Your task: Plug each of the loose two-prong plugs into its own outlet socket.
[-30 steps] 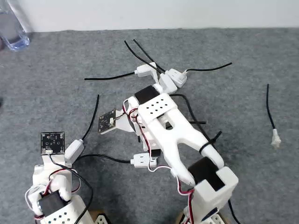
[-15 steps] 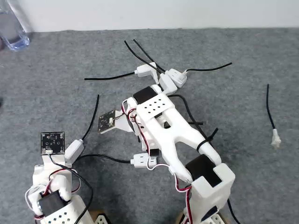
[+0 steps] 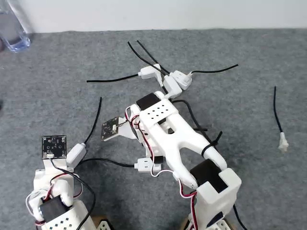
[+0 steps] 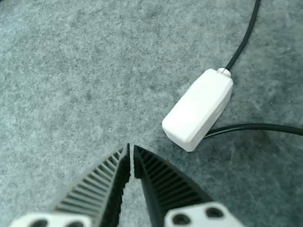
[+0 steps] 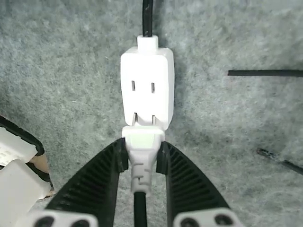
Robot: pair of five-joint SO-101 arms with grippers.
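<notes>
My right gripper is shut on a white two-prong plug. The plug's prongs meet the near end of a white outlet socket whose black cord runs away from me. That socket lies just beyond the right arm's tip in the high view. My left gripper is shut with nothing in it, just above the grey mat. Close beside it lies another white socket block with black cords, also at lower left in the high view. A loose plug lies far right.
A white plug with a black cord lies near the top middle. Another white connector on a black cord rests beside the right arm. Short black cable pieces lie on the mat. A clear bottle stands at the far left corner.
The right arm's upper body and elbow have shifted slightly toward its base. The left arm and the loose plugs have stayed in place.
</notes>
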